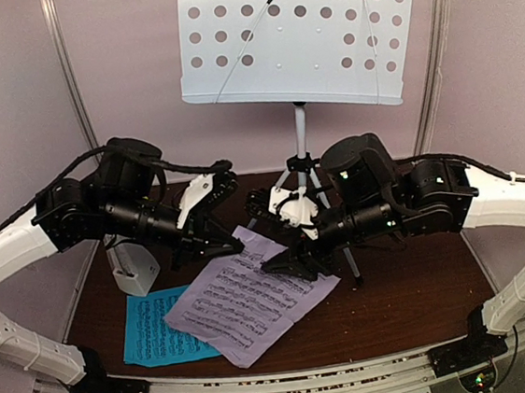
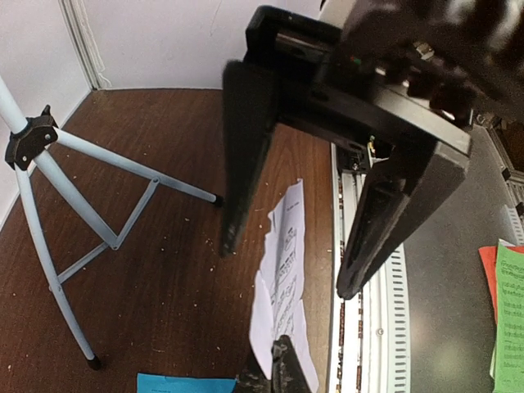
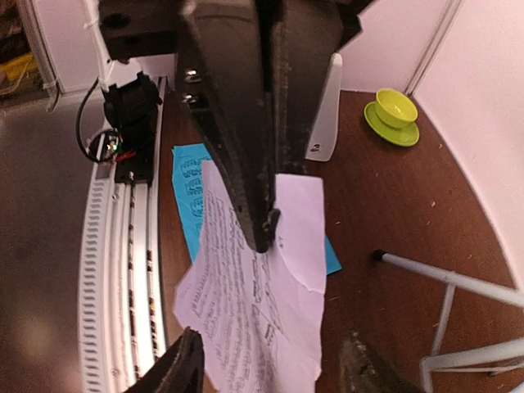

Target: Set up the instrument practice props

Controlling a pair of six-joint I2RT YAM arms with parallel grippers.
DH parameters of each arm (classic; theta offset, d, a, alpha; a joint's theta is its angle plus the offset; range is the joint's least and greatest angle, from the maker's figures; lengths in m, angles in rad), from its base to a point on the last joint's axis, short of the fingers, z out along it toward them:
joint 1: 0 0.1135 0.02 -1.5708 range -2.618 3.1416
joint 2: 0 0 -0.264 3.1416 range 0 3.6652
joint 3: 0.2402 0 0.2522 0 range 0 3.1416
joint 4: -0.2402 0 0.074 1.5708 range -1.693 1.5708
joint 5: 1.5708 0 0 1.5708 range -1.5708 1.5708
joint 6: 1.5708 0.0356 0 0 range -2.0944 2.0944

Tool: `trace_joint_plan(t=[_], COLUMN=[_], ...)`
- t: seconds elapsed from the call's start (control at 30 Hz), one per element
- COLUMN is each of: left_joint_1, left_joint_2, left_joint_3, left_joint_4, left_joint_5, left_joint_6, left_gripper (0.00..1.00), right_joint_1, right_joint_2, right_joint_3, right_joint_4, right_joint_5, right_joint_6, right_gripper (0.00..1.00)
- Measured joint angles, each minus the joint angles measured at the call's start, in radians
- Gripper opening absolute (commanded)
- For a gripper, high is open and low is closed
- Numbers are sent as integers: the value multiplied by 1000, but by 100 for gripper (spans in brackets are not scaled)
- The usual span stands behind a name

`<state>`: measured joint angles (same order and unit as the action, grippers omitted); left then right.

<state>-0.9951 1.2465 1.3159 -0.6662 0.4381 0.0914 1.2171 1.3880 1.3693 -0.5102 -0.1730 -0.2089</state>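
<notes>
**Top view.**
- The music stand (image 1: pixel 292 34) is upright at the far middle of the surface (image 1: pixel 414 293), its desk bare.
- The lilac page (image 1: pixel 255 305) is held up in the air in front of the stand and overlaps the cyan page (image 1: pixel 155 334), which is in front of the stand and to its left.
- The metronome (image 1: pixel 137 268) sits left of the stand, well apart from it.
- The left pincer (image 1: pixel 233 246) is at the lilac page's far corner, and the right pincer (image 1: pixel 284 265) is over the far edge beside it.

**Left wrist.**
- The left pincer (image 2: pixel 278 372) is clamped on the lilac page (image 2: pixel 274 327), which is held up off the surface. I judge the lift is there to offer a free edge.
- The right pincer (image 2: pixel 288 266) stands apart, one finger on each side of that edge. It looks placed to take a second hold.

**Right wrist.**
- The right pincer's own fingertips (image 3: pixel 188 368) are spread, with the page (image 3: pixel 246 319) between them and not gripped.
- The left pincer (image 3: pixel 262 233) is pinched on the page's top.
- A green bowl (image 3: pixel 395 106) sits beyond, and I cannot tell how it lies relative to the stand.

**Judgement.** This is an early step. No page is on the stand yet, and a floppy sheet likely needs two holds to carry.
</notes>
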Motion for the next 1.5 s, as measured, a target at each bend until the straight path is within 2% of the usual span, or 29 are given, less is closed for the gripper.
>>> trace_joint_plan(t=[0.1, 0.17, 0.27, 0.43, 0.57, 0.67, 0.77, 1.0, 1.27, 1.33, 1.5], left_joint_1=[0, 0, 0, 16, 122, 227, 250, 250, 250, 250, 250], left_joint_2=[1, -7, -37, -74, -173, -275, -338, -367, -274, -249, -198], left_joint_3=[3, 1, -16, -36, -174, -299, -348, -396, -401, -399, -386], left_joint_4=[11, 35, 99, 185, 288, 363, 403, 549, 754, 805, 902], left_joint_5=[-4, -13, -19, -24, -10, -14, -16, -3, 98, 120, 158], left_joint_6=[3, 0, -17, -63, -132, -192, -214, -263, -369, -397, -454], left_gripper=[3, 5, 14, 49, 73, 79, 79, 78, 69, 58, 9], right_joint_1=[0, 0, 0, -3, -13, -27, -39, -51, -63, -70, -97], right_joint_2=[10, 9, 4, -43, -136, -223, -303, -417, -455, -460, -479], right_joint_3=[1, 1, -3, -10, -16, -26, -32, -34, -47, -58, -115], right_joint_4=[-6, -2, 19, 51, 89, 128, 155, 194, 257, 280, 343], right_joint_5=[-5, -12, -15, -18, -10, -5, 6, 35, 43, 43, 43], right_joint_6=[9, 28, 48, 80, 111, 138, 157, 188, 244, 262, 309], right_gripper=[22, 0, 0, 0, 0, 0, 0, 0, 0, 0, 0])
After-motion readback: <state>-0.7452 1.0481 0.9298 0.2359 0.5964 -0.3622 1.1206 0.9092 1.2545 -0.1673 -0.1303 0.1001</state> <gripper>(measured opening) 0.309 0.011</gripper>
